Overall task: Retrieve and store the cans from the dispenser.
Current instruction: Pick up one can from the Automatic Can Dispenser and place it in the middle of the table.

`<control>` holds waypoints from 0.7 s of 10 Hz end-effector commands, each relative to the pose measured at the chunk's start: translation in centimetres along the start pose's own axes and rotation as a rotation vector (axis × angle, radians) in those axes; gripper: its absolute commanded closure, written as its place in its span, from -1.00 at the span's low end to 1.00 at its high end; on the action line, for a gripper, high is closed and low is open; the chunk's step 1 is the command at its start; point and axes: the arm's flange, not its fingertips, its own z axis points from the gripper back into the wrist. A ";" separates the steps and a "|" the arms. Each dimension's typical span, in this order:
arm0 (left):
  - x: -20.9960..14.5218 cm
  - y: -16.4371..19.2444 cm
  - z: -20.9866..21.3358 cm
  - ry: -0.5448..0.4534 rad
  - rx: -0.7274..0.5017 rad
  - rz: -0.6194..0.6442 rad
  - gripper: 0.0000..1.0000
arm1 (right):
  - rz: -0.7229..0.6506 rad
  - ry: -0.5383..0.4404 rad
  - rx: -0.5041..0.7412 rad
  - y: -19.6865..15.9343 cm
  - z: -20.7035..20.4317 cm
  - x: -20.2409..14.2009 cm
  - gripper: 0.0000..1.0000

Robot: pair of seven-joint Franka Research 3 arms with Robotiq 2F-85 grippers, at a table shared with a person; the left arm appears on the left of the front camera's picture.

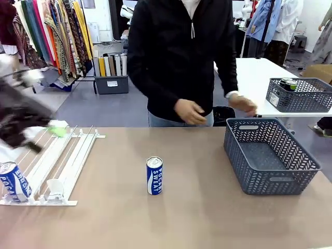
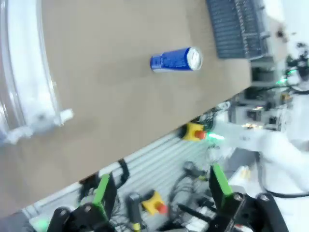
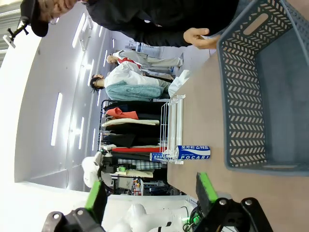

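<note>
The tan desk spans the scene, with a person in black standing at its far side, both hands held low over the far edge. One grey basket sits on the right part of the desk, and a second basket stands on a white table beyond, far right, with two dark cans inside it.

The white dispenser lies on the left part of the desk, its two lanes running from far to near, with a small white stopper at the near end.

The left tool hangs blurred above the far end of the dispenser. Its green pads are spread as wide as they go, with nothing between them and nothing touching them. The right tool is also spread wide, pinching nothing, well apart from the near basket.

Two blue cans show. The lane can sits at the near end of the dispenser's left lane. The middle can stands upright on the bare desk, between the dispenser and the near basket, touching neither.
</note>
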 end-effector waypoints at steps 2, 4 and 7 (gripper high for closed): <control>-3.0 12.3 6.4 -0.109 -0.383 0.129 -1.00 | 0.010 -0.001 0.010 0.3 0.0 0.1 -1.00; -3.4 16.0 4.9 -0.103 -0.488 0.213 -1.00 | 0.010 -0.001 0.010 0.3 0.0 0.1 -1.00; -6.1 13.9 7.0 -0.146 -0.365 0.158 -1.00 | 0.010 -0.001 0.010 0.3 0.0 0.1 -1.00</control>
